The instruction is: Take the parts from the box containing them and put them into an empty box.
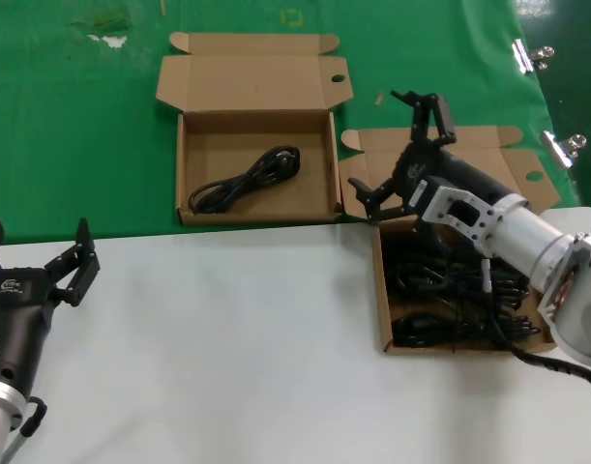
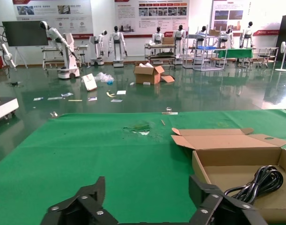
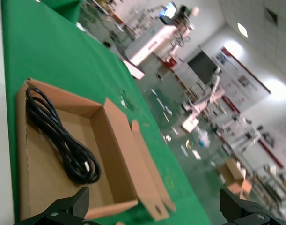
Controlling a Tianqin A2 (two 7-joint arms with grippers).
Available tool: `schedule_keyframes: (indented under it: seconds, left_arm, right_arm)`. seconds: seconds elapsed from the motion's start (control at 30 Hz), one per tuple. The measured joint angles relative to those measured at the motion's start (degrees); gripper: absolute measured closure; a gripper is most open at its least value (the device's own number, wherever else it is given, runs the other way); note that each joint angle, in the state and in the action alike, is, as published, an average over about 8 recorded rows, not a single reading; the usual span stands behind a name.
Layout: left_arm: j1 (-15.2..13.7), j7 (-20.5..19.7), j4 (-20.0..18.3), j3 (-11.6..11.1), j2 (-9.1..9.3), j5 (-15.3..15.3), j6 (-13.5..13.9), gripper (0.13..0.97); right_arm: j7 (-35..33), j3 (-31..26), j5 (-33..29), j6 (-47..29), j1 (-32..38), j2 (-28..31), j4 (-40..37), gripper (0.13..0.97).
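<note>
A brown carton (image 1: 189,169) at the back centre holds one black cord bundle (image 1: 245,180) on its bare floor; its flap lid is open. This carton also shows in the left wrist view (image 2: 236,161) and the right wrist view (image 3: 119,136), with the cord (image 3: 63,138) inside. A second carton (image 1: 382,290) at the right holds a dense tangle of black cords (image 1: 450,290). My right gripper (image 1: 403,155) is open and empty, above the back left corner of the full carton. My left gripper (image 1: 34,256) is open and empty at the near left over the white table.
The green mat (image 1: 82,116) covers the back of the table and the white surface (image 1: 227,348) the front. Metal clips (image 1: 532,55) lie at the mat's far right edge. The full carton's lid (image 1: 498,159) lies open behind it.
</note>
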Motion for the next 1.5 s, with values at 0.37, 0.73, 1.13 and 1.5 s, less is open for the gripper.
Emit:
schedule_keyframes:
  seconds: [0.37,0.73,1.13,1.5]
  left_arm:
    - [0.0,0.0,0.0,0.0,0.0,0.0,0.0,0.369]
    - [0.0,0.02,0.0,0.0,0.0,0.0,0.0,0.201]
    - [0.0,0.02,0.0,0.0,0.0,0.0,0.0,0.132]
    - [0.0,0.02,0.0,0.0,0.0,-0.01,0.0,0.132]
  right_arm:
    - [14.23,-0.26,-0.64,7.9,-8.3,0.89,10.26,0.129]
    - [28.51,-0.52,-1.29,15.84,-16.56,1.77,20.49,0.129]
    - [43.97,-0.8,-1.98,24.42,-25.61,2.74,31.59,0.129]
    - [58.1,-1.05,-2.62,32.3,-33.8,3.61,41.78,0.129]
